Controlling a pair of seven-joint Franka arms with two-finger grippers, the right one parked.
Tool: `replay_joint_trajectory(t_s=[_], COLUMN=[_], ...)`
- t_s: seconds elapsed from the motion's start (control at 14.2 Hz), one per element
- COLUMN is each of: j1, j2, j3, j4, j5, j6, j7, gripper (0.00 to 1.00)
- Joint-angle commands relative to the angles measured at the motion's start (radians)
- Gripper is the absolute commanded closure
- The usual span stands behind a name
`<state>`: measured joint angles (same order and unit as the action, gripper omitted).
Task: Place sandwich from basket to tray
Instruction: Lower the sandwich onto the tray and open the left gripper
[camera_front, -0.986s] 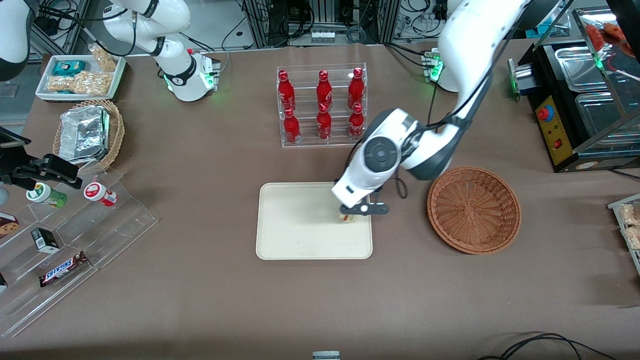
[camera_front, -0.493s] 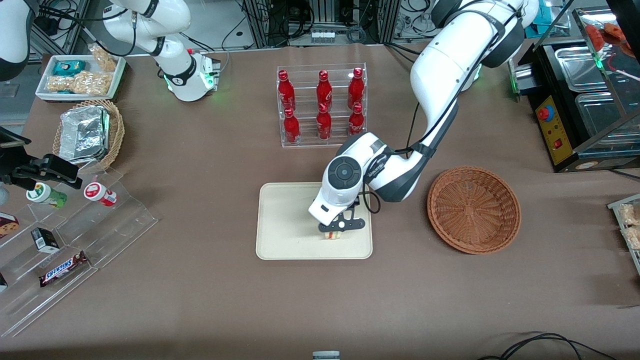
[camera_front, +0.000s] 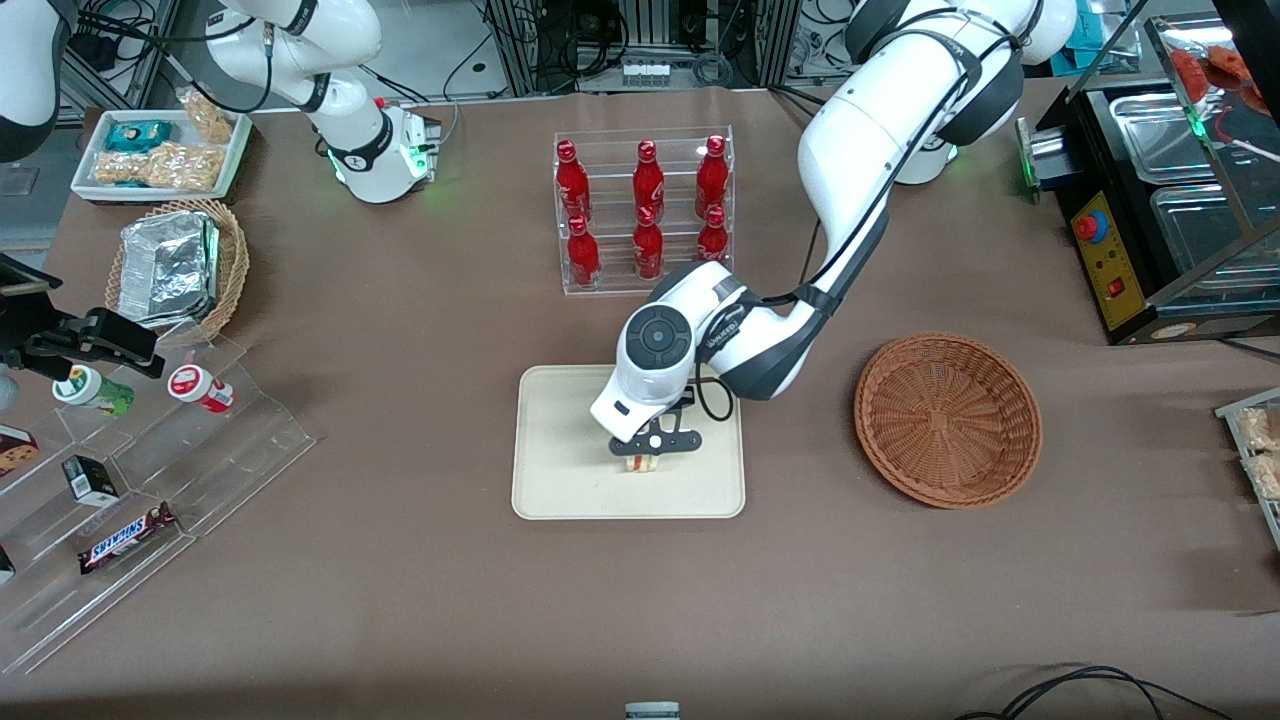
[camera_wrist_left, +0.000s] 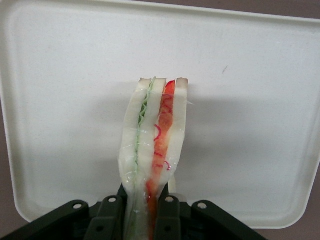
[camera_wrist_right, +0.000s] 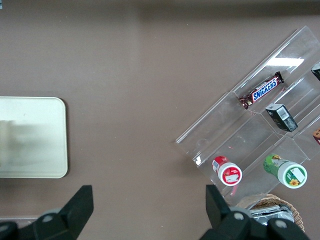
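My left gripper (camera_front: 643, 462) hangs over the middle of the cream-beige tray (camera_front: 560, 480), shut on the sandwich (camera_front: 642, 465). In the left wrist view the sandwich (camera_wrist_left: 155, 140) is a clear-wrapped wedge of white bread with green and red-orange layers, pinched at its narrow end between my fingers (camera_wrist_left: 167, 212), with the tray (camera_wrist_left: 260, 125) just beneath it. I cannot tell whether the sandwich touches the tray. The reddish-brown wicker basket (camera_front: 947, 418) stands empty beside the tray, toward the working arm's end of the table.
A clear rack of red bottles (camera_front: 645, 210) stands farther from the front camera than the tray. Toward the parked arm's end are a tan basket with a foil container (camera_front: 175, 268), a white snack tray (camera_front: 160, 152) and clear stepped shelves (camera_front: 150, 480) with snacks.
My gripper has carried the sandwich from the tray's edge nearest the basket to over the tray's middle, and lowered it somewhat.
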<state>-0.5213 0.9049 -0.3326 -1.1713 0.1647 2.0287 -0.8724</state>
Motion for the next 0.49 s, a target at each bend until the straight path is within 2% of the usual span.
replay_joint_trajectory(t_s=[0.0,0.14,0.21,0.28,0.35,0.42], j1=[-0.026,-0.036,-0.029,-0.028,-0.031,-0.037], j2=[0.035,0.037,0.034,0.031,0.025,0.017], j3=[0.015,0.017,0.018,0.029,0.052,0.081], j4=[0.062,0.078,0.078,0.079,0.081,0.081], j5=[0.022,0.022,0.022,0.022,0.022,0.022], j6=[-0.022,-0.024,-0.025,-0.027,-0.031,-0.062], j7=[-0.032,-0.065,-0.065,-0.066,-0.066,-0.074], gripper=[0.74,0.7,0.64,0.27,0.0,0.0])
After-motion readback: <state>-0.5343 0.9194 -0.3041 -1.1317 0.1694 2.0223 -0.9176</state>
